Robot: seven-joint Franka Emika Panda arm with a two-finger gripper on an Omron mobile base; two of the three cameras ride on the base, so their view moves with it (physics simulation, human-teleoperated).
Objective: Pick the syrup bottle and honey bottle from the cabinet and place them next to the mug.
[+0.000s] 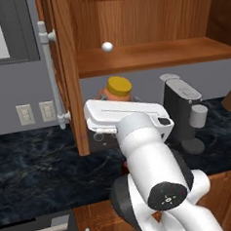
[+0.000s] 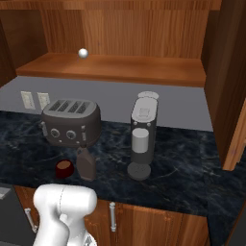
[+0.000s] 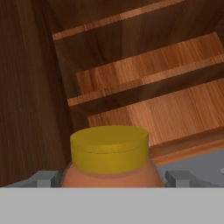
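The honey bottle (image 3: 109,151), orange-brown with a yellow cap, sits between my gripper's (image 3: 111,180) two grey fingers, which are shut on its wide body. From the left base view the honey bottle (image 1: 117,89) pokes up behind my white hand, held in the air below the cabinet shelf (image 1: 152,56) and in front of the grey wall. The dark syrup bottle (image 2: 86,166) stands upright on the black counter, close to the right of the small dark red mug (image 2: 64,168). The cabinet (image 2: 120,67) is open.
A small white ball (image 1: 107,46) lies on the shelf. A dark toaster (image 2: 71,122) stands behind the mug, and a grey coffee machine (image 2: 142,139) to its right. The open cabinet door with its silver bar handle (image 1: 51,73) hangs left of my hand.
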